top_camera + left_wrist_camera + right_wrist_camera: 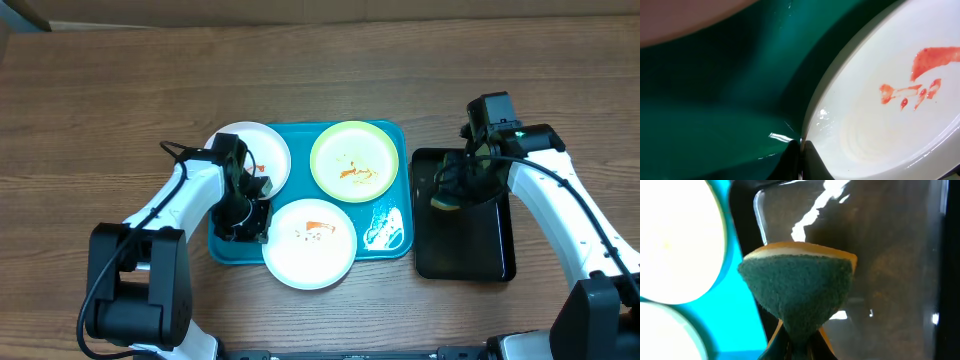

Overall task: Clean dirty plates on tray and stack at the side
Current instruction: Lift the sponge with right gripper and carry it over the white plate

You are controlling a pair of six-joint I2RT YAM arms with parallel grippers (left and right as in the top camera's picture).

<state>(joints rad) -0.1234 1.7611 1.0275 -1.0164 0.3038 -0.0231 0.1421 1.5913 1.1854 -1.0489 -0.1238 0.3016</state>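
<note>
Resting on one tray (299,180): two white plates (266,150) (310,243), one yellow-green plate (354,160).

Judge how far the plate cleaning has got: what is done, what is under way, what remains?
Done: nothing; no stack shows at the side. The back white plate, yellow-green plate and front white plate all carry orange-red smears on the turquoise tray.
In hand: the right gripper pinches a sponge over the black tray; the left gripper sits at the front white plate's rim.
Left: wiping and stacking all three.
</note>
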